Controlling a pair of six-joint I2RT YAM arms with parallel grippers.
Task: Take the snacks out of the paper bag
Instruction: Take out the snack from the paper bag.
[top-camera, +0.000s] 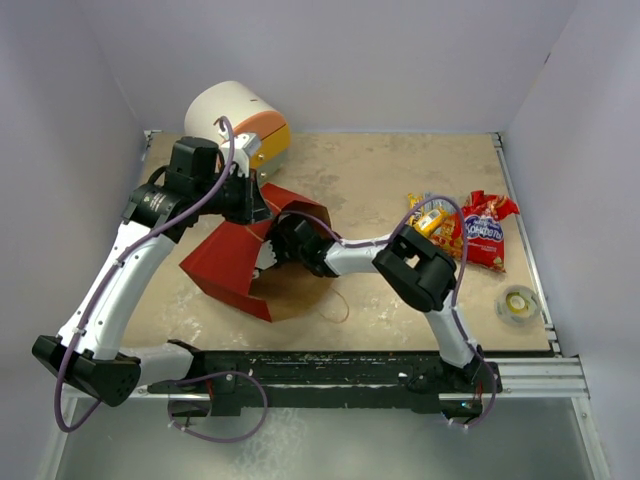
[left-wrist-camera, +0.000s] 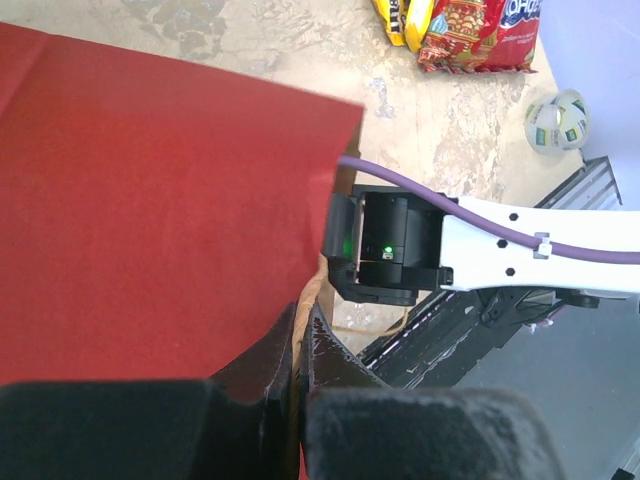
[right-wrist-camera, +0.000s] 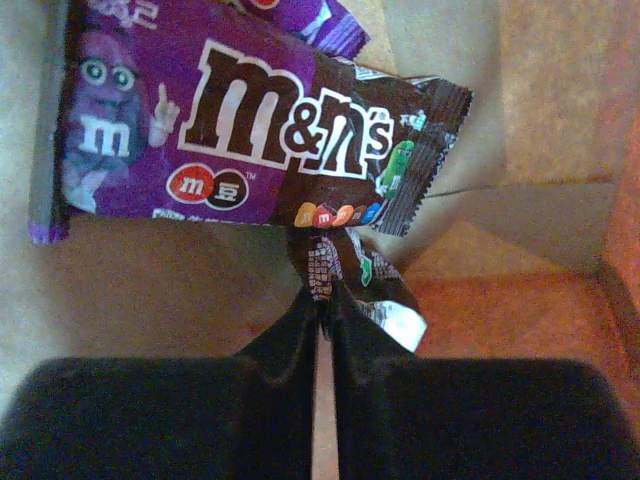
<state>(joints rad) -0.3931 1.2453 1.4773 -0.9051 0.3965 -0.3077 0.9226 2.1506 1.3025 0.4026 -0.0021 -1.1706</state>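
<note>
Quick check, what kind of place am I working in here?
Probably a robot test cell: plain pale walls box in a mottled tabletop, with a metal mounting rail along its near edge.

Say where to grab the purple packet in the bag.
Probably its serrated end seam, at right in the right wrist view: the purple packet lies flat in the bag, and that thin edge is clear. Come in from the mouth side, alongside the small packet the right fingers hold.
</note>
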